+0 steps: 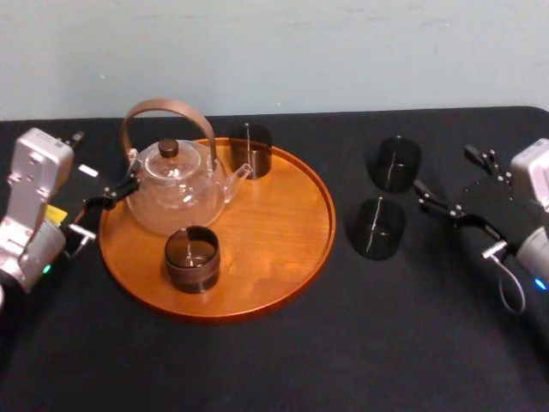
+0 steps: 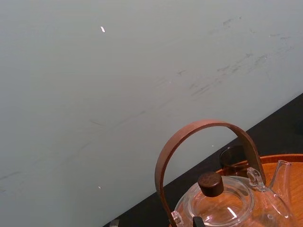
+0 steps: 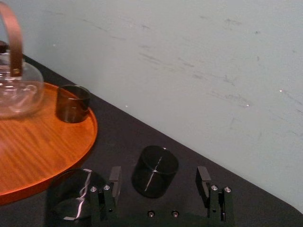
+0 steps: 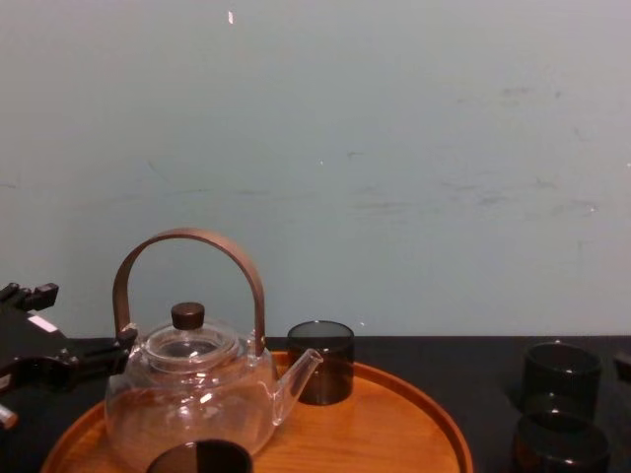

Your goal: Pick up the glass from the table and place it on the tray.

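Note:
Two dark glasses stand on the black table (image 1: 343, 343) to the right of the round wooden tray (image 1: 292, 215): a farther glass (image 1: 395, 163) and a nearer glass (image 1: 377, 227). My right gripper (image 1: 443, 168) is open just right of them. In the right wrist view its fingers (image 3: 113, 177) spread wide, with the farther glass (image 3: 155, 171) a little ahead between them and the nearer glass (image 3: 75, 194) off to one side. My left gripper (image 1: 105, 159) is open at the tray's left edge, beside the glass teapot (image 1: 176, 193).
On the tray with the teapot stand two more dark glasses, a back glass (image 1: 250, 148) and a front glass (image 1: 192, 257). The teapot's tall brown handle (image 4: 187, 236) arches above it. A pale wall rises behind the table.

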Motion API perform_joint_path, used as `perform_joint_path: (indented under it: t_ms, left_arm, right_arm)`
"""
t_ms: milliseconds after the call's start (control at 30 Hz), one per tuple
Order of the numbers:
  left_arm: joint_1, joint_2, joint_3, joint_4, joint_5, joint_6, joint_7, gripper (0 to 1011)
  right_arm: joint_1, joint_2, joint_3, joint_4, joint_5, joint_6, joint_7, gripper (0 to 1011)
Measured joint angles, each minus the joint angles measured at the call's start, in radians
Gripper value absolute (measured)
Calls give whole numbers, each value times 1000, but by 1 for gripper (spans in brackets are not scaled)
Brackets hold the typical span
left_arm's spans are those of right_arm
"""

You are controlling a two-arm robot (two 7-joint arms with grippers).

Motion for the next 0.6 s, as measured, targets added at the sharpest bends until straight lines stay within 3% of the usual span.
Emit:
perform_joint_path:
  t_ms: [333, 600]
  left_arm:
    - [0, 0, 0, 0, 0, 0, 0, 1010]
    - [0, 0, 0, 0, 0, 0, 0, 1010]
  right_arm:
    - [-104, 41, 31, -108, 1, 21, 16, 1003]
    - [-167, 52, 39, -167, -13, 29, 31, 1002]
